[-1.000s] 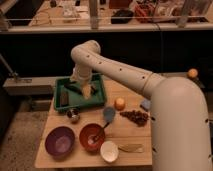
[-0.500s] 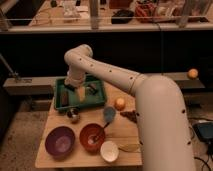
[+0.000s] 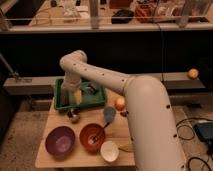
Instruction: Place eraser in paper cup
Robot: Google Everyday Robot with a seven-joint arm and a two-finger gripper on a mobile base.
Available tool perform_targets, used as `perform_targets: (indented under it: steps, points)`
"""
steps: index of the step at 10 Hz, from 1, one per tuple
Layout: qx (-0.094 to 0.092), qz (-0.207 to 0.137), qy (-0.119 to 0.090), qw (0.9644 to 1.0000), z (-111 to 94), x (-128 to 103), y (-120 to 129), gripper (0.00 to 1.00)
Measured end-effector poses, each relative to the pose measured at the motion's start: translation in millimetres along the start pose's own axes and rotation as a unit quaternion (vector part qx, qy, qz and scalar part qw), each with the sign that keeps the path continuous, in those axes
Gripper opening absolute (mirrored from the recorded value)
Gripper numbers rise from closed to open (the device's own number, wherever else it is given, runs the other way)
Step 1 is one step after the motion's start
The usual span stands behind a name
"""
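The paper cup (image 3: pixel 109 151) is small and white with a pale inside, and stands at the table's front edge, right of the orange-red bowl (image 3: pixel 92 136). My gripper (image 3: pixel 75 96) hangs at the end of the white arm over the left part of the green tray (image 3: pixel 62 105), far from the cup. A small dark object (image 3: pixel 91 89) lies in the tray just right of the gripper; I cannot tell whether it is the eraser. No eraser shows clearly elsewhere.
A purple bowl (image 3: pixel 60 141) stands front left. A small grey cylinder (image 3: pixel 74 116) lies in front of the tray. A blue-grey object (image 3: pixel 109 114) and an orange ball (image 3: pixel 120 103) sit mid-table. The arm's thick link covers the table's right side.
The arm's end has swung left across the green tray, from its middle to its left part. The things on the table have not moved.
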Motion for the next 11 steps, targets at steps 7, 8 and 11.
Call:
perform_targets:
  steps: [7, 8, 11]
  points:
    - [0.057, -0.078, 0.001, 0.9953, 16, 49, -25, 0.80]
    - [0.063, -0.112, 0.013, 0.9916, 18, 52, -29, 0.80]
    - [0.075, -0.199, 0.054, 0.9757, 32, 56, -36, 0.80]
